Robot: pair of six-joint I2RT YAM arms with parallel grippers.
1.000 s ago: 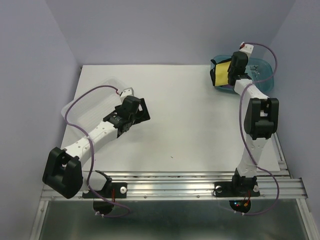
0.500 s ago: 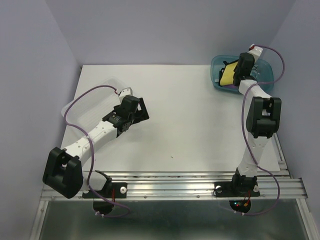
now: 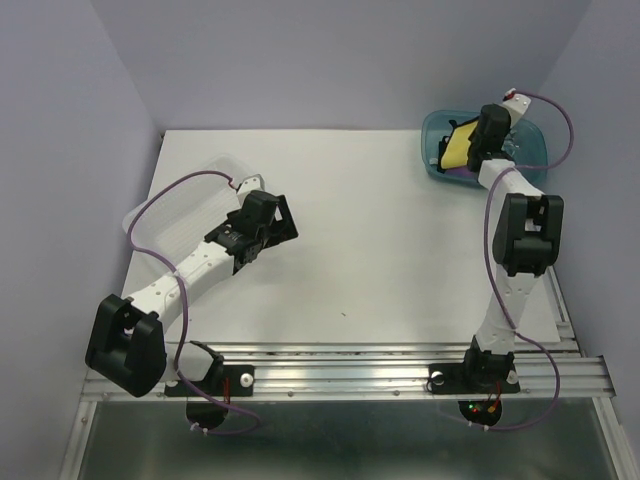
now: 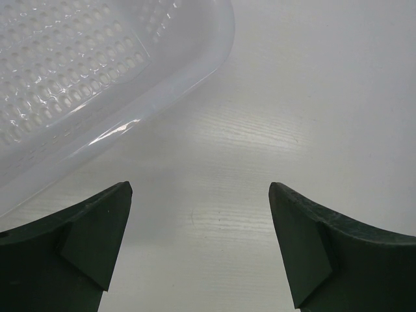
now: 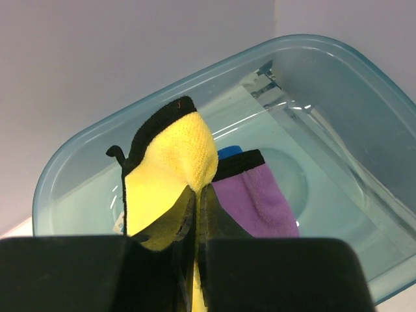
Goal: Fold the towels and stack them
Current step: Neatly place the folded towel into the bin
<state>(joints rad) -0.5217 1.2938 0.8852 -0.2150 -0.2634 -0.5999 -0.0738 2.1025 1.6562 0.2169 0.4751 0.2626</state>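
Left gripper (image 4: pixel 200 190) was seen released, jaws wide, over the white table (image 3: pixel 400 260) near its left edge, just beside a clear ribbed plastic basket (image 4: pixel 78 71). Right gripper (image 5: pixel 197 192) was clenched on a small yellow black-edged cloth towel (image 5: pixel 166 179) above a teal translucent plastic tray (image 5: pixel 325 71) at the far right corner. A purple-faced towel (image 5: pixel 257 198) and a blue towel (image 5: pixel 229 153) were seen in the tray. Judged: the yellow towel should be lowered flat, edges squared to the purple one, then let go. Tray walls were close, so a straight-up exit is advised toward the table's open middle.

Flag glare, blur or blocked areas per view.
Left wrist: bright glare streak on the clear basket; left pincer fingers dark, underlit. Right wrist: highlights on the teal tray wall; right pincer housing blacks out the bottom. Top external: even, soft light.
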